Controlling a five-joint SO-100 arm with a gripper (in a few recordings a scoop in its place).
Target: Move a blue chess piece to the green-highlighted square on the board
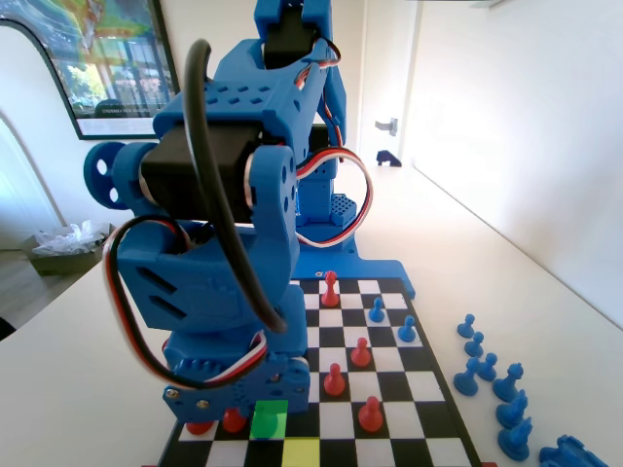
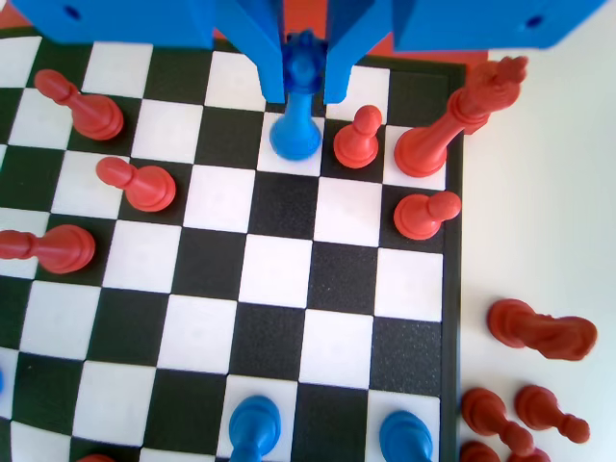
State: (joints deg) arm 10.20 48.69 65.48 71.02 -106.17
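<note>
So the blue two-finger gripper (image 2: 306,72) has its jaws closed in around the crown-like toothed top of the small blue plastic chess piece (image 2: 295,120), which stands upright with its round base on a white square near the far end of the black-and-white checkered board (image 2: 279,269) in the wrist view. The jaws look snug on the head, though I can't tell how tight the pinch really is.

Biggest risk, I'd guess: the grip is only on the spiky top, so the piece could twist or slip out during a lift and topple.

It's crowded too. A red round-headed pawn (image 2: 357,138) sits just right of the blue piece, with a tall red piece (image 2: 452,120) leaning further right and another red pawn (image 2: 423,214) nearer. Left side has three more red pawns, all of them standing upright. A sideways swing could easily clip those.

In the fixed view the bright green-highlighted square (image 1: 269,419) sits at the near end beside a red pawn (image 1: 234,419), with a paler yellow square (image 1: 301,450) just nearer. The arm blocks my view of the piece there, so I can't say how far it is from the square.
</note>
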